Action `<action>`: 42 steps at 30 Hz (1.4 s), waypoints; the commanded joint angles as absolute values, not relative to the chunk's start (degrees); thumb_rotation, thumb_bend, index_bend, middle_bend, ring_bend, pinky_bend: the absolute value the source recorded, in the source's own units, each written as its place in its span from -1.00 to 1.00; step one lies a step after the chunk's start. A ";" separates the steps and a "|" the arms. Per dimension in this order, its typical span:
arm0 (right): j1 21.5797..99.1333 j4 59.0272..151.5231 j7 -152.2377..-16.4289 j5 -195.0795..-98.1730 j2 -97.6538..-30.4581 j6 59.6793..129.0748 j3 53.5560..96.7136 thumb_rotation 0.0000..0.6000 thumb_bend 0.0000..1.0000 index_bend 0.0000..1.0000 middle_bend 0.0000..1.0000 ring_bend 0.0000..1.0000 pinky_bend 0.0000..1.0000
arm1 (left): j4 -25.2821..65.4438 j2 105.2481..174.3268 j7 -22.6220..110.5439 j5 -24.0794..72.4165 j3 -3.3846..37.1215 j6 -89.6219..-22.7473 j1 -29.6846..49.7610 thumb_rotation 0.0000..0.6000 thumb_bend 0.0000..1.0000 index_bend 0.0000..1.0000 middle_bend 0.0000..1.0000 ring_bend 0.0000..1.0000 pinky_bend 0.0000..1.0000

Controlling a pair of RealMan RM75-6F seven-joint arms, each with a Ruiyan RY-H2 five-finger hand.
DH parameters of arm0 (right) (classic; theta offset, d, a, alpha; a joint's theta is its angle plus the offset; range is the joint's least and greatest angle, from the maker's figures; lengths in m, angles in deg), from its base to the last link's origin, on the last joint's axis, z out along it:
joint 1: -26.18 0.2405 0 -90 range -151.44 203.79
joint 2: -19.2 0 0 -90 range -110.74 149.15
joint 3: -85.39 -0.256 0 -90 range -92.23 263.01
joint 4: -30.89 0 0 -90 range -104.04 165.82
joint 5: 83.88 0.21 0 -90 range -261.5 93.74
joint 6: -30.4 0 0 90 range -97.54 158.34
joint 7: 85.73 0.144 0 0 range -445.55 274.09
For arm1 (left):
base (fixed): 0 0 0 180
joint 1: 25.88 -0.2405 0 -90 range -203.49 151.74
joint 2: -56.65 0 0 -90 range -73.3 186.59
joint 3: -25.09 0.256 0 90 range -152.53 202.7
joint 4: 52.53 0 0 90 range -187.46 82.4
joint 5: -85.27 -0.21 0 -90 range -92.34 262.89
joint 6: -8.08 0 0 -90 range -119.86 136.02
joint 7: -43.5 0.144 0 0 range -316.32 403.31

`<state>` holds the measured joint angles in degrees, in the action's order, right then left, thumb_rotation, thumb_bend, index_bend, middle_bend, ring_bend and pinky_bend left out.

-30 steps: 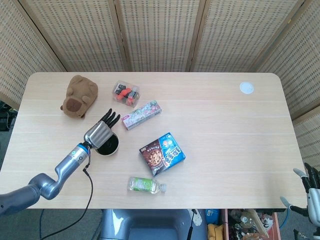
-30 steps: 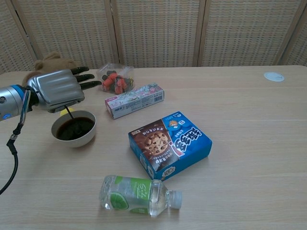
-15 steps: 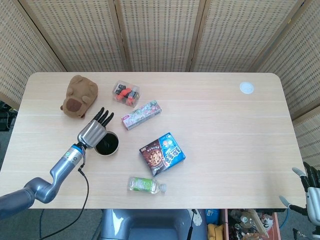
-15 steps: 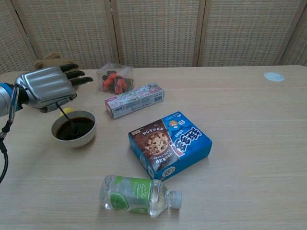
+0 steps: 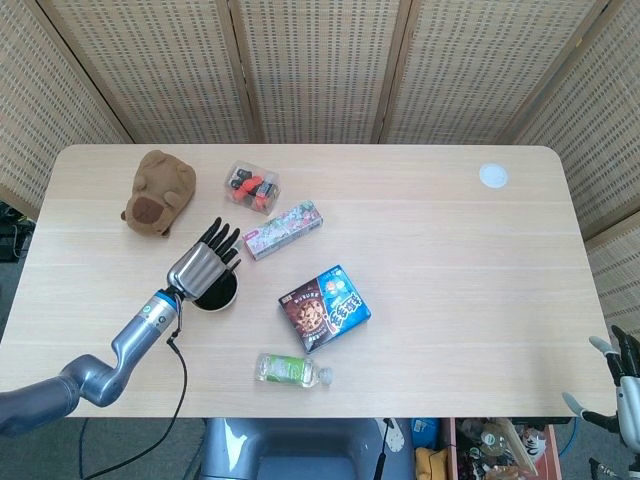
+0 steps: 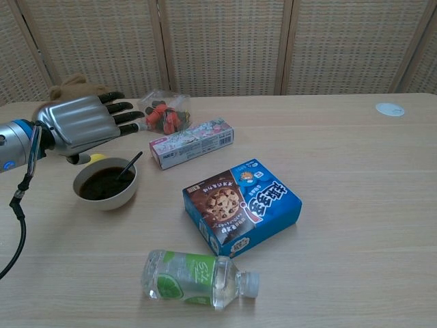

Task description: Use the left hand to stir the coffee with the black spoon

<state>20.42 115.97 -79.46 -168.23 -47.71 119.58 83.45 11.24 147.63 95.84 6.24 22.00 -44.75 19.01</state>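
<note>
A white bowl (image 6: 102,201) of dark coffee (image 6: 100,184) stands at the table's left. The black spoon (image 6: 128,166) lies free in it, its handle leaning on the right rim. My left hand (image 6: 78,126) hovers just above and behind the bowl, palm down, fingers stretched out and apart, holding nothing. In the head view that left hand (image 5: 203,264) covers much of the bowl (image 5: 224,295). My right hand (image 5: 623,378) hangs off the table at the lower right edge of the head view, fingers apart and empty.
A brown plush toy (image 5: 158,192) and a clear pack of sweets (image 5: 252,186) lie behind the bowl. A long patterned box (image 6: 191,142), a blue cookie box (image 6: 241,203) and a lying water bottle (image 6: 194,279) sit to its right. A white disc (image 5: 493,176) is far right.
The left hand held the spoon upright in the coffee and swung it left. Now it has let go: the spoon leans on the rim and the fingers are stretched out.
</note>
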 commanded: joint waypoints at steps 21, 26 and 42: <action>23.37 117.50 -81.88 -170.20 -46.80 118.25 82.48 0.62 -0.48 -0.58 -0.77 -1.00 -0.86 | 37.40 131.68 73.39 9.58 22.48 -66.54 0.31 1.00 -0.46 -1.00 -1.00 -1.00 -1.00; 24.32 118.32 -83.45 -170.68 -46.72 117.87 82.20 0.74 -0.48 -0.58 -0.77 -1.00 -0.86 | 39.29 129.86 64.69 6.84 24.46 -72.73 -5.40 1.00 -0.46 -1.00 -1.00 -1.00 -1.00; 25.92 119.36 -87.51 -171.02 -47.92 117.06 82.20 1.00 -0.48 -0.58 -0.78 -1.00 -0.86 | 36.26 131.29 50.88 -0.38 30.64 -85.36 -19.60 1.00 -0.46 -1.00 -1.00 -1.00 -1.00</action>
<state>25.91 119.36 -87.48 -171.00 -47.90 117.04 82.18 36.24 131.09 51.27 -0.06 30.22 -84.88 -18.95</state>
